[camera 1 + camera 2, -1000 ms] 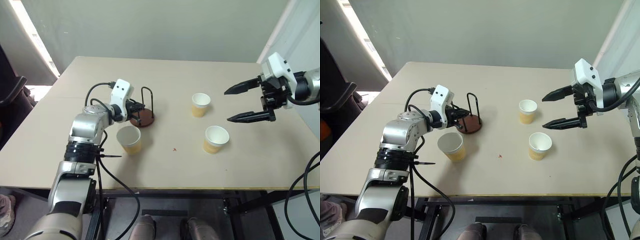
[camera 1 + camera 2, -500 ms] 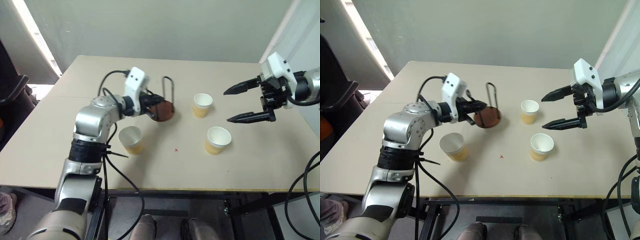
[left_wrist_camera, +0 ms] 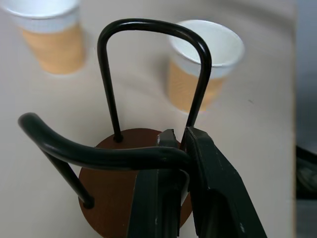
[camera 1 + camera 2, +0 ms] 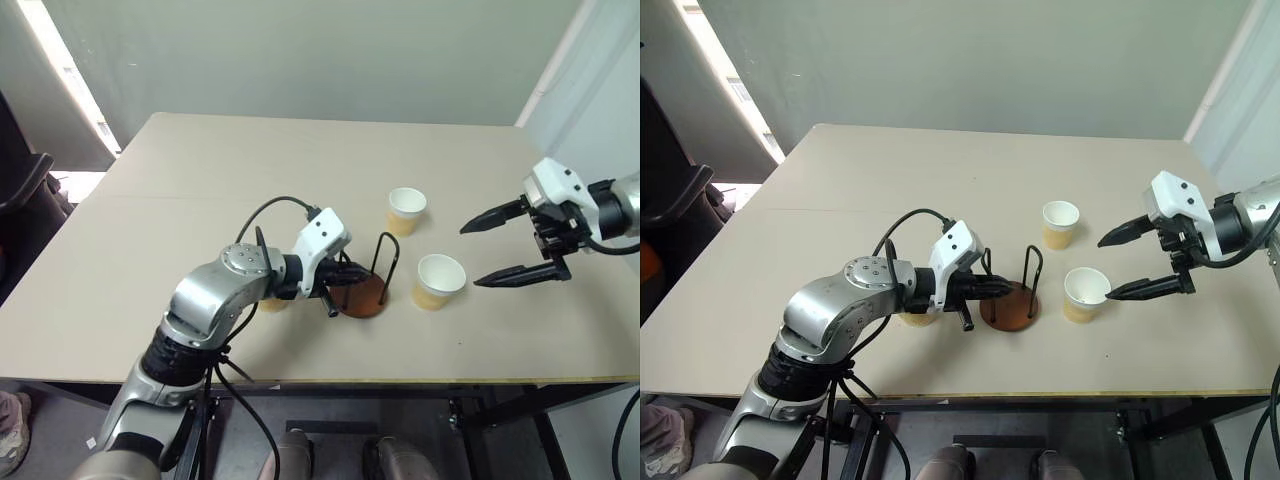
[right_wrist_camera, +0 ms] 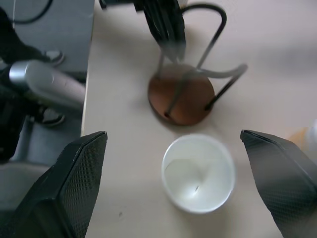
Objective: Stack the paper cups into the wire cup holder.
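A beige table (image 4: pixel 150 180) stands before a grey wall (image 4: pixel 300 50). The left gripper (image 4: pixel 992 288) is clamped on a wire loop of the holder (image 4: pixel 1010 305), which sits near-centre. The right gripper (image 4: pixel 518 245) gapes wide just right of a cup (image 4: pixel 436 281); another cup (image 4: pixel 405 210) stands farther back.

Wire cup holder (image 4: pixel 372 290) upright near table's front edge; three paper cups (image 4: pixel 439 281) (all empty) unstacked.
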You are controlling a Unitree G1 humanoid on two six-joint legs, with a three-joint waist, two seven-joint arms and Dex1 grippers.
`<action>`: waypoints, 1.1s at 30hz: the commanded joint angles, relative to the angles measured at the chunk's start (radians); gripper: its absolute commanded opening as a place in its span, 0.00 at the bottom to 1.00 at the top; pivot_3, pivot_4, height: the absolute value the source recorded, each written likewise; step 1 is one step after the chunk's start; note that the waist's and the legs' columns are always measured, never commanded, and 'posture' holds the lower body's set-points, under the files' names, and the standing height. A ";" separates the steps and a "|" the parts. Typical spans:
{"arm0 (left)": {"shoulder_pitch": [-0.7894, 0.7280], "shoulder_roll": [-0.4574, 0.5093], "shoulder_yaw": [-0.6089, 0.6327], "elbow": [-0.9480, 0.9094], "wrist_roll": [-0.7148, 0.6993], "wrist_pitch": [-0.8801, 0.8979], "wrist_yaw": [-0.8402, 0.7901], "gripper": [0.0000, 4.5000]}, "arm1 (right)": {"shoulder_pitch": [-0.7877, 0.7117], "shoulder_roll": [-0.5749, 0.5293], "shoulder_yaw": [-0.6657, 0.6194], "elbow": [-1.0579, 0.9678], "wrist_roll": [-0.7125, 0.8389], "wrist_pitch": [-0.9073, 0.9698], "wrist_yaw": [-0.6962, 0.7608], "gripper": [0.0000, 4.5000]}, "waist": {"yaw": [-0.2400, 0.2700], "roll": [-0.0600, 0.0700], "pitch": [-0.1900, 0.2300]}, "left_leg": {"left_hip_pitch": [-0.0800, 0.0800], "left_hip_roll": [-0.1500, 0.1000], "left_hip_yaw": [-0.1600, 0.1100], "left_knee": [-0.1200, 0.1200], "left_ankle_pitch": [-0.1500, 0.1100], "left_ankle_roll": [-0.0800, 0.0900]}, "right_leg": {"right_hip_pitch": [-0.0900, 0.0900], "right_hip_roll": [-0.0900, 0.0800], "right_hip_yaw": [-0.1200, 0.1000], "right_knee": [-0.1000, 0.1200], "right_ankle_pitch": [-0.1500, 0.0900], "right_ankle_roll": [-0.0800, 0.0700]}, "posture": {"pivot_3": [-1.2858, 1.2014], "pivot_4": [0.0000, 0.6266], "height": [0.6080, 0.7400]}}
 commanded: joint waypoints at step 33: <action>0.057 0.112 -0.011 -0.100 0.042 0.003 0.034 0.93 | 0.008 0.069 0.121 -0.076 -0.172 0.026 -0.065 1.00 | -0.003 0.000 0.000 | 0.015 0.002 0.003 -0.004 -0.009 0.005 | 0.012 0.001 0.003 0.000 -0.014 -0.003 | 0.52 0.24 1.00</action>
